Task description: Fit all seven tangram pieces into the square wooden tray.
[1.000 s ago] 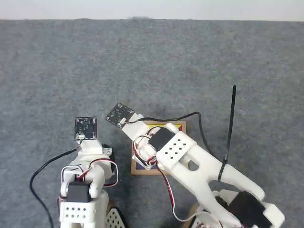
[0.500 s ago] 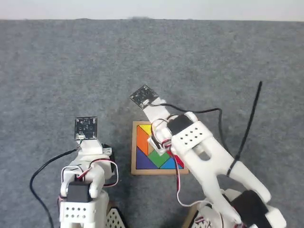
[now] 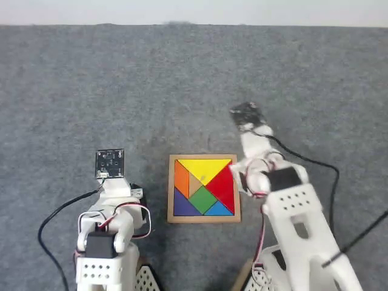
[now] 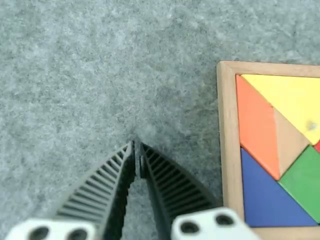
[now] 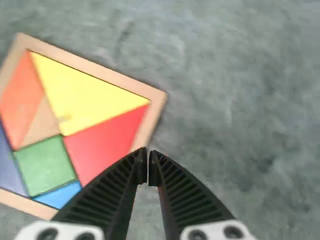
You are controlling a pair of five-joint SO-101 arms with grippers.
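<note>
The square wooden tray lies at the table's middle with coloured tangram pieces flat inside it. A yellow triangle is at the far side, a red triangle on the right and an orange piece on the left. A green square sits in the middle. My right gripper is shut and empty, its tips above the tray's right rim beside the red triangle. My left gripper is shut on nothing over bare carpet left of the tray.
Grey carpet covers the whole table, with open room behind the tray and on both sides. The right arm's body stands just right of the tray, and its black cable loops farther right. The left arm's base sits near the front edge.
The right arm has swung from over the tray to its right side, uncovering the filled tray. The left arm has stayed still.
</note>
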